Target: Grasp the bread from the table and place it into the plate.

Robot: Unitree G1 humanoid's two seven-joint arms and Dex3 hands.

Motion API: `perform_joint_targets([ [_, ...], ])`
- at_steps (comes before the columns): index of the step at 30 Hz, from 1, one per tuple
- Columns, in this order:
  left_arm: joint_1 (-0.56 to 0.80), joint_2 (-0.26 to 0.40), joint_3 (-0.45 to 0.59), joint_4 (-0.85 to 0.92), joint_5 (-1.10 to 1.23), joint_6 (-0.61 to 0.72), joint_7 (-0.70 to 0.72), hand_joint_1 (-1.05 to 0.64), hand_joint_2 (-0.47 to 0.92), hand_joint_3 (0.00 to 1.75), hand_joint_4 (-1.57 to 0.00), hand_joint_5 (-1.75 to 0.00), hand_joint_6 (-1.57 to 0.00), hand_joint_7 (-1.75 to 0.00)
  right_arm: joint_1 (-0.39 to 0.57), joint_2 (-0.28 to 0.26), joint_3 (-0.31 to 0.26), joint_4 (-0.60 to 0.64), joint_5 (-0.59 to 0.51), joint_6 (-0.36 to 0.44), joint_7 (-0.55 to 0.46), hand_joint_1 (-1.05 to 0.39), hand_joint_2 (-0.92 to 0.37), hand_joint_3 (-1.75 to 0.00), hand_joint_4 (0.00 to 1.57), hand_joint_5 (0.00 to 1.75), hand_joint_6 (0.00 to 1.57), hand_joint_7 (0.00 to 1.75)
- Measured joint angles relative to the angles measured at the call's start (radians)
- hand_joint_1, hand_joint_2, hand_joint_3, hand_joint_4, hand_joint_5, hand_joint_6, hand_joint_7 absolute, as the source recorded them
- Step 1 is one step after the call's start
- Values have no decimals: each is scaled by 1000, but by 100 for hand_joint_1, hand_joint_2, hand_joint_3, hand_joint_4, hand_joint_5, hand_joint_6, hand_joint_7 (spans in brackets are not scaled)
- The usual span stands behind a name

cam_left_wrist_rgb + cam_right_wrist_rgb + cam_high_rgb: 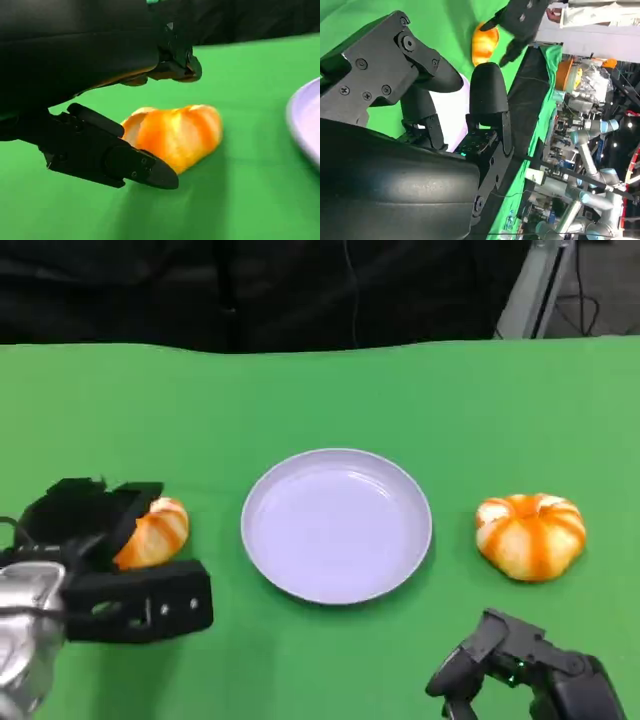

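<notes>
Left hand, lower left of the head view, has its fingers spread around a bread still lying on the green table; not yet closed on it, as the left wrist view shows gaps. Plate at centre holds nothing, and a second bread lies to its right. Right hand, lower right, holds nothing, fingers nearly closed; grasp, lift and placing all remain, by my reading.
</notes>
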State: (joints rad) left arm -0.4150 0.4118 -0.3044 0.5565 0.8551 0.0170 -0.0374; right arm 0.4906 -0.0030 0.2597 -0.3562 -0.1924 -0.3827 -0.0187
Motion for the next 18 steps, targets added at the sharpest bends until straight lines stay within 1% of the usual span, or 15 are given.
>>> perform_joint_targets([
  [3, -79, -24, -45, 152, -3, 4, 8, -52, 92, 9, -11, -27, -27, -1, 1, 0, 1, 0, 0, 0, -2, -8, -36, -127, 71, 161, 78, 130],
  [7, -168, -59, -86, 339, -31, -11, 20, -44, 92, 8, -21, -23, -33, -2, 4, 0, 3, -1, -1, 0, -3, -9, -36, -128, 71, 160, 78, 129],
  [8, -188, -67, -90, 373, -43, -17, 25, -39, 92, 10, -34, -22, -41, -3, 4, 0, 3, -1, -1, 0, -3, -9, -36, -128, 71, 161, 78, 129],
  [10, -212, -72, -97, 427, -59, -36, 50, -34, 92, 14, -53, -19, -55, -4, 4, 1, 4, -1, -1, 0, -3, -9, -36, -128, 71, 161, 78, 129],
  [11, -217, -73, -99, 447, -66, -48, 67, -31, 92, 16, -66, -18, -65, -5, 4, 0, 4, -1, -1, 0, -3, -9, -36, -127, 71, 161, 78, 129],
  [12, -219, -73, -103, 462, -73, -62, 89, -30, 92, 17, -71, -17, -69, -5, 4, 0, 4, -1, -1, 0, -3, -9, -36, -127, 71, 161, 79, 129],
  [13, -220, -73, -107, 475, -79, -75, 108, -26, 92, 18, -85, -44, -91, -9, 4, 0, 4, -1, -1, 0, -3, -9, -36, -127, 71, 161, 79, 129],
  [14, -221, -73, -107, 485, -87, -90, 129, -24, 92, 17, -87, -87, -110, -11, 4, 0, 4, -1, -2, 0, -4, -9, -36, -127, 71, 161, 79, 129],
  [15, -221, -71, -106, 490, -96, -108, 154, -23, 92, 16, -87, -98, -115, -11, 4, 0, 4, -1, -2, 0, -4, -9, -37, -127, 71, 161, 79, 129],
  [16, -221, -69, -105, 491, -109, -126, 174, -21, 91, 11, -84, -143, -97, -87, 4, 0, 4, -1, -2, 0, -4, -8, -37, -127, 71, 160, 78, 129],
  [17, -219, -64, -104, 491, -118, -150, 203, -20, 92, 9, -85, -162, -77, -139, 3, 0, 4, -1, -2, 0, -4, -8, -37, -128, 71, 160, 79, 130],
  [18, -213, -58, -101, 489, -122, -177, 240, -19, 92, 11, -85, -168, -70, -156, 1, -1, 4, -1, -2, 0, -4, -8, -37, -128, 71, 160, 79, 130],
])
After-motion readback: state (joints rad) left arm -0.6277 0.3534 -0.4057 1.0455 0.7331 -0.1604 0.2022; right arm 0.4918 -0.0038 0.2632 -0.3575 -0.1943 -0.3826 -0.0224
